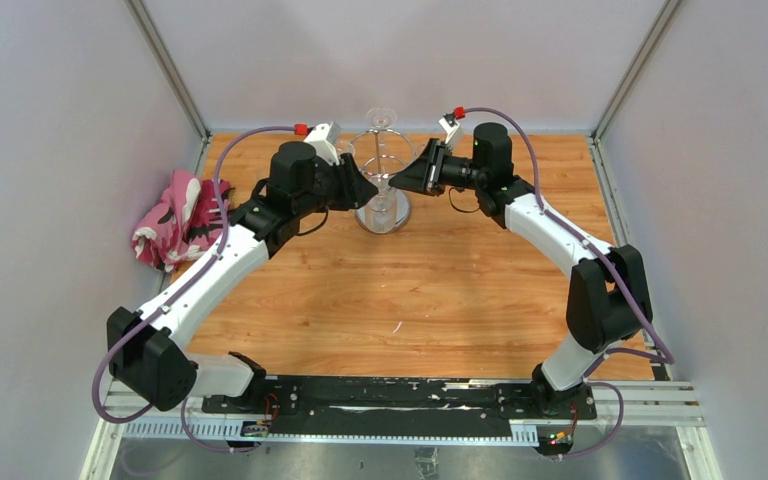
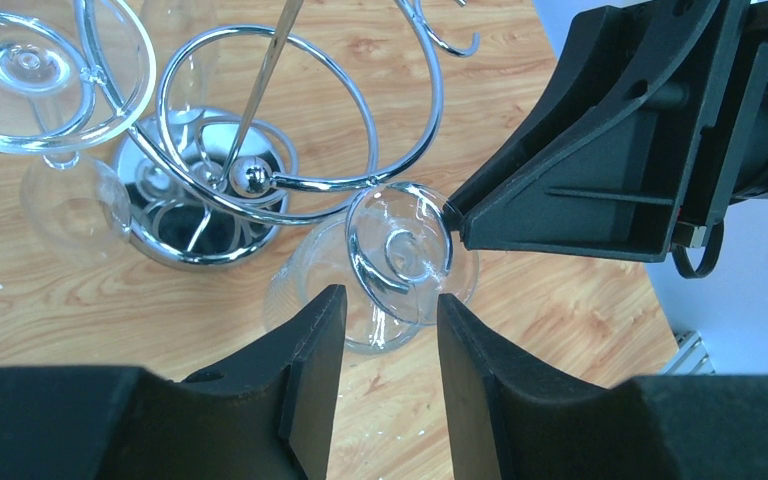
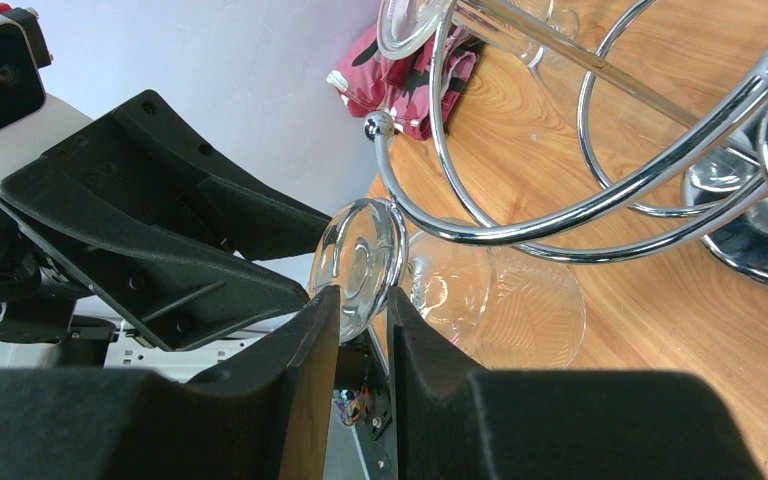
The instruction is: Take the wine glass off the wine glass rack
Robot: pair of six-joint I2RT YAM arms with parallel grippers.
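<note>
At the far middle of the pale-brown wooden bench (image 1: 430, 300), seen from above, stands the shiny chrome wire wine glass rack (image 1: 382, 205) with its round disc base. Both arms meet there, the left pincer (image 1: 360, 185) on one side and the right pincer (image 1: 407, 178) on the other. A crumpled pink-and-white cloth (image 1: 175, 222) lies well apart, at the left edge.

In the left wrist view, the clear wine glass (image 2: 405, 250) hangs upside down. Its round foot sits in a small wire ring (image 2: 360, 265) on the near side of the rack, with the bowl below. The left pincer is open; its black fingers (image 2: 305, 370) stand apart just before the glass and do not touch it. A second clear glass (image 2: 30, 70) hangs in another ring further away.

In the right wrist view, the right pincer appears to be closing on the thin rim of the foot, which goes down between its two fingers.

The step in hand, I judge, is to slide the foot out through the opening of the ring. It is best to pull slowly and level, along that opening, because a hold on a thin glass edge can slip or twist. The left pincer could close gently on the stem or bowl to carry the weight. Both should keep away from the second glass.
</note>
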